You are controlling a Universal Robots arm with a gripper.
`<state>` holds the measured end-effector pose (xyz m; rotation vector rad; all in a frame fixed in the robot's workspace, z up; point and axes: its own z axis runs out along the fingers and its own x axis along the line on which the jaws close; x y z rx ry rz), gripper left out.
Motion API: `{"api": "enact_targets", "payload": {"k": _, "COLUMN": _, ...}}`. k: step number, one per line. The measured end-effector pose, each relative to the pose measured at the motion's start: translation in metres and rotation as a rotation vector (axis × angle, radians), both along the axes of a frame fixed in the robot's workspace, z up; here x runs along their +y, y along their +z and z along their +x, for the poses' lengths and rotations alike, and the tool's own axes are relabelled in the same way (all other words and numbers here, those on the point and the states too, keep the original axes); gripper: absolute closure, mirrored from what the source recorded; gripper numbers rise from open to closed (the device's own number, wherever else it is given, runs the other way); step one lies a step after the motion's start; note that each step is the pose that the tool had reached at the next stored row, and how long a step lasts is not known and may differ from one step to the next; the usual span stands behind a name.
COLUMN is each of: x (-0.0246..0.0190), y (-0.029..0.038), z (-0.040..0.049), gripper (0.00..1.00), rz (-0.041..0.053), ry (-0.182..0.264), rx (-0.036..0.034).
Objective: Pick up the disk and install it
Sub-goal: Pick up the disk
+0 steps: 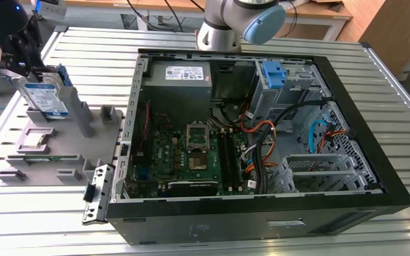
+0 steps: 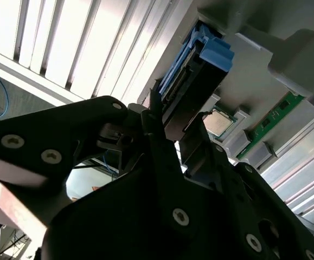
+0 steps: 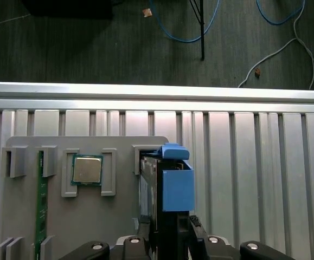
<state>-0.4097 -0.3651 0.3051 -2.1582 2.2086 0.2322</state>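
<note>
The disk (image 1: 47,98) is a silver drive with a white-and-blue label and blue side rails. It stands on edge in a slot of the grey holder (image 1: 66,146), at the exterior view's left. My gripper (image 1: 28,72) comes down on the disk's top end, and its black fingers (image 3: 196,232) are closing on the disk's two broad faces. In the second wrist view the disk (image 2: 210,57) runs out from between the dark fingers towards the holder. The disk has not risen out of the slot.
The holder also carries a processor chip (image 3: 87,169) and a green memory stick (image 3: 39,208). The open computer case (image 1: 376,160) lies at the exterior view's right, with a blue bracket (image 1: 273,72) in its drive bay, a grey power supply (image 1: 187,73) and loose cables. The slatted metal table ends just beyond the holder.
</note>
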Motion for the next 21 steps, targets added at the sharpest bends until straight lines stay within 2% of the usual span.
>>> {"api": "enact_targets", "payload": {"k": 3, "x": 0.0, "y": 0.0, "z": 0.0, "gripper": 0.64, "rz": 0.0, "ry": 0.0, "rx": 0.0002}}
{"api": "enact_targets", "payload": {"k": 18, "x": 0.0, "y": 0.0, "z": 0.0, "gripper": 0.64, "rz": 0.0, "ry": 0.0, "rx": 0.0014}}
{"api": "enact_targets", "payload": {"k": 21, "x": 0.0, "y": 0.0027, "z": 0.0, "gripper": 0.64, "rz": 0.0002, "ry": 0.0, "rx": 0.0012}}
